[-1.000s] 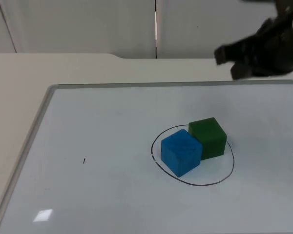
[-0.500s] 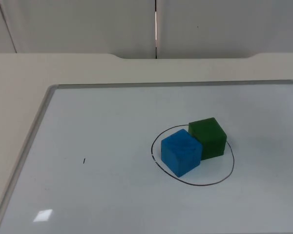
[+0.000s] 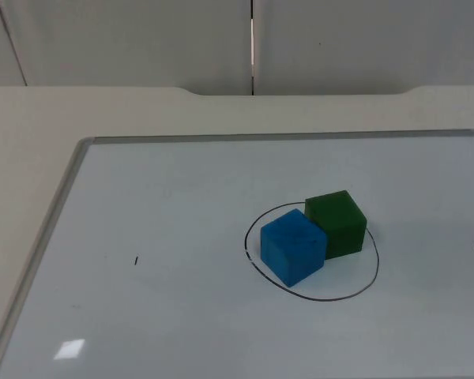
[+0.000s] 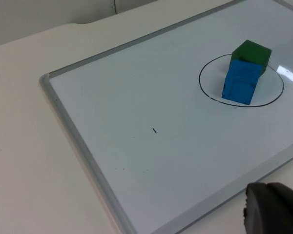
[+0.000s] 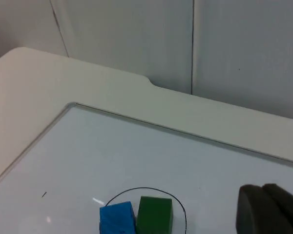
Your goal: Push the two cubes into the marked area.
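1. The left tool (image 4: pixel 273 209), seen from its wrist as one black fingertip, hangs off the near edge of the whiteboard; its fingers are closed. This arm waits.
2. The right tool (image 5: pixel 271 209) sits high and back from the board, looking down toward the grey partition wall (image 3: pixel 142 39); its fingers are closed too.
3. A second ago the right arm loomed dark over the far right corner of the board; half a second ago it had gone from the overhead view, and it is gone now.
4. The blue foam cube (image 3: pixel 293 246) and the green foam cube (image 3: pixel 336 223) have not shifted across those moments. They sit touching, face against face, inside the hand-drawn black oval (image 3: pixel 316 297) on the silver-framed whiteboard (image 3: pixel 79 154) that lies on the cream tabletop (image 3: pixel 31 110).
5. The green cube's far edge reaches close to the line; the blue one lies fully within.
6. To this onlooker, the retreat reads as the pushing being finished, with both cubes in the marked area.
7. The cubes lie well apart from both tools: far across the board from the left one, below and ahead of the right one.
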